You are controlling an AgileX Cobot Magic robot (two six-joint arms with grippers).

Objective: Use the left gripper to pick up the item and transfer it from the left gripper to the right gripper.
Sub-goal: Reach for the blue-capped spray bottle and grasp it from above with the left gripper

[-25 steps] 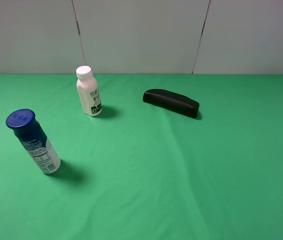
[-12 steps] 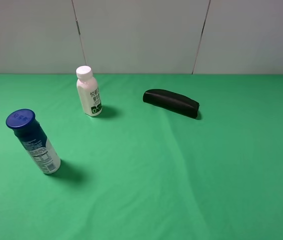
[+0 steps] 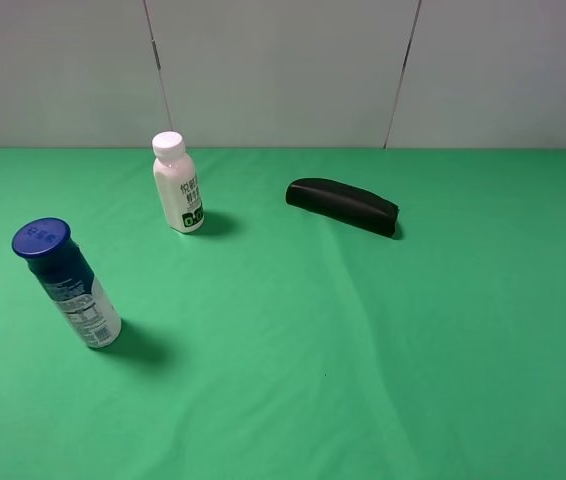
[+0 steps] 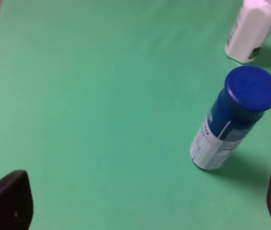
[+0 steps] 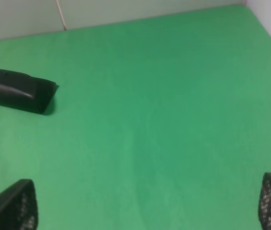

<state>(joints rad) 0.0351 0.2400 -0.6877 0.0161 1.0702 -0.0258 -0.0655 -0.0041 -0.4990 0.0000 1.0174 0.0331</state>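
Nothing has shifted in the last second: the item (image 3: pixel 67 284) stands upright on the worktop's (image 3: pixel 293 340) left side, untouched, both the left gripper (image 4: pixel 142 206) and right gripper (image 5: pixel 142 207) have fingers spread empty, so pick-up hasn't begun.

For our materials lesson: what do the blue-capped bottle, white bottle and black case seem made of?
Blue-capped bottle: probably plastic, smooth matte cap, printed wrap.
White bottle: probably plastic, opaque, slightly glossy.
Black case: perhaps leatherette or plastic, rounded, soft highlight.
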